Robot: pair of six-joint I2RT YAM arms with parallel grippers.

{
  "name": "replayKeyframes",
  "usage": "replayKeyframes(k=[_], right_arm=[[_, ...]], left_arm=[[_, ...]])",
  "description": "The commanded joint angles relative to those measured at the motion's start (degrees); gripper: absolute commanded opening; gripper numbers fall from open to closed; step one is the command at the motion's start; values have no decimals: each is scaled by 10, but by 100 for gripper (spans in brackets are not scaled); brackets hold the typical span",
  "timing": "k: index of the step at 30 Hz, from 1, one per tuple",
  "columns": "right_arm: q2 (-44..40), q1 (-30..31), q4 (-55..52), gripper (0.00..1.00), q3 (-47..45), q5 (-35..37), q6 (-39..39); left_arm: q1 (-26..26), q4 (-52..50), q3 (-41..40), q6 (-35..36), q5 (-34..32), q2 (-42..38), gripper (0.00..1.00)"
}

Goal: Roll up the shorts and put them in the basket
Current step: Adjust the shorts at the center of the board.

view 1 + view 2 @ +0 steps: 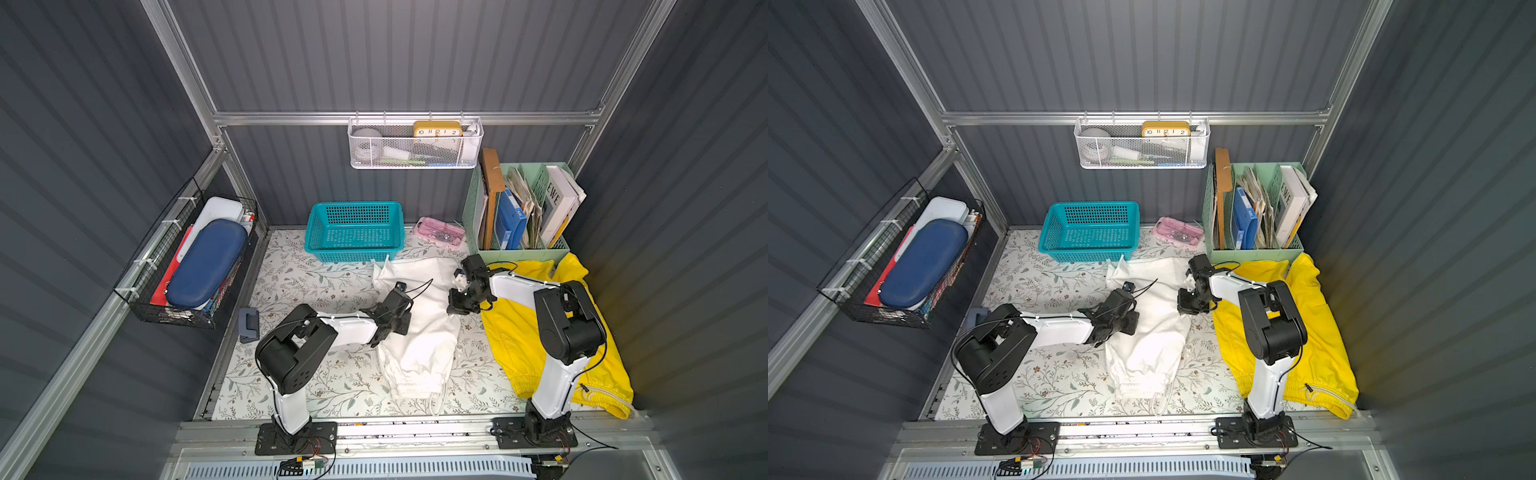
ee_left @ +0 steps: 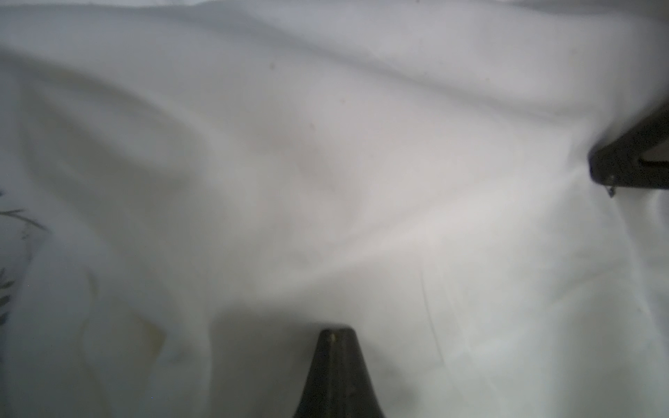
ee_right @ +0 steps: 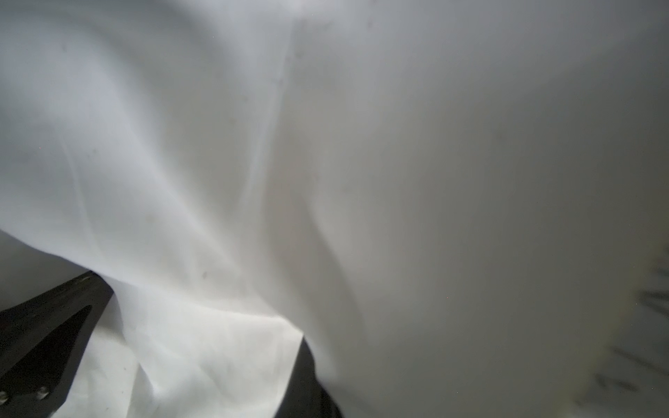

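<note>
The white shorts (image 1: 428, 353) lie crumpled mid-table on the floral mat, waistband and drawstring toward the front edge. My left gripper (image 1: 405, 325) is shut at their left edge, and its joined black tip (image 2: 335, 336) rests against white cloth. My right gripper (image 1: 453, 309) is shut at their right edge, with cloth draped over its finger (image 3: 307, 380). Both top views show the white shorts (image 1: 1150, 349) between the two grippers. The yellow shorts (image 1: 511, 345) lie spread at the right, partly under my right arm, drawstring near the front corner.
A teal basket (image 1: 353, 230), a pink case (image 1: 440, 232) and a green file organizer (image 1: 519, 245) stand along the back. A blue hole punch (image 1: 249, 324) sits at the mat's left edge. Wire baskets hang on the left wall (image 1: 187, 266) and back wall (image 1: 415, 145).
</note>
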Motion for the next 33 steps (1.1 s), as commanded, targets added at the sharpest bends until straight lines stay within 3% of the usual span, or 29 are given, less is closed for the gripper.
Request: replayKeyframes(k=[1,10,16,24,27,29,30,31,33], right_arm=[[29,-6,10,0,41,-8,1],[108,-26,-21,0,161,-25,-9],[81,-27,-4,0,160,-51,-4],[-64,-27,53,48,60,-46,1],[-111,-27,49,63,22,-49,4],[-142,-25,47,70,-9,-52,8],[-157,-24,46,72,-27,-54,12],[-172,-22,45,74,-46,-57,15],[-201,-16,41,78,-82,-59,21]], left_arm=[[20,-26,14,17,22,35,0],[52,35,24,34,41,54,0],[54,81,56,69,72,39,0],[54,133,50,89,137,-45,2],[55,131,36,87,170,-76,16],[55,127,20,86,185,-99,50],[54,124,11,87,196,-111,63],[53,121,1,84,203,-122,70],[51,109,-19,79,217,-144,75]])
